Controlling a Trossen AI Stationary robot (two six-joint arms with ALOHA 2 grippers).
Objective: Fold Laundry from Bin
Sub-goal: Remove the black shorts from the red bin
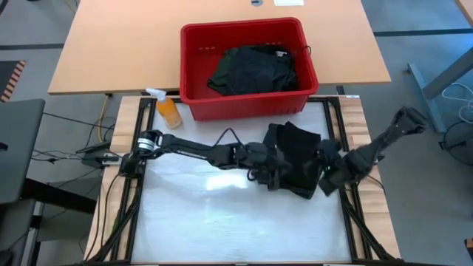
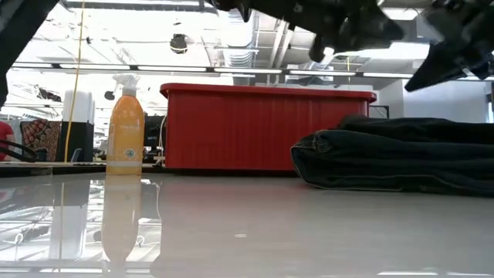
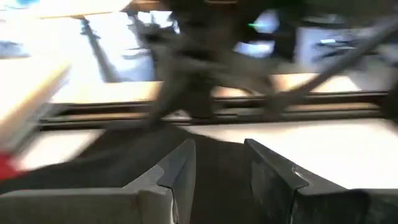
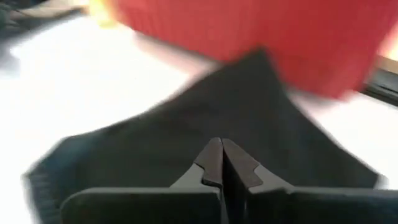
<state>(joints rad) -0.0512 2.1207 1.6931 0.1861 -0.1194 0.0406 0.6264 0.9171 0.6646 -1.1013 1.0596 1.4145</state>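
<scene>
We see a white table (image 1: pixel 222 222) with the red bin (image 1: pixel 244 103) at its far edge holding dark laundry (image 1: pixel 255 70), an orange spray bottle (image 1: pixel 168 111) just beside the bin. A folded dark garment (image 1: pixel 295 159) lies on the table in front of the bin. Left gripper (image 1: pixel 270 174) sits at its edge, fingers spread with nothing between them; right gripper (image 1: pixel 325 174) is over it, fingers pressed together, empty.

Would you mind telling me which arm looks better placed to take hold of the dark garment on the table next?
Probably the left. Its claw hangs open over the dark garment, ready to close on cloth. The right claw is over the same garment too, but it is shut and would have to open first.
</scene>
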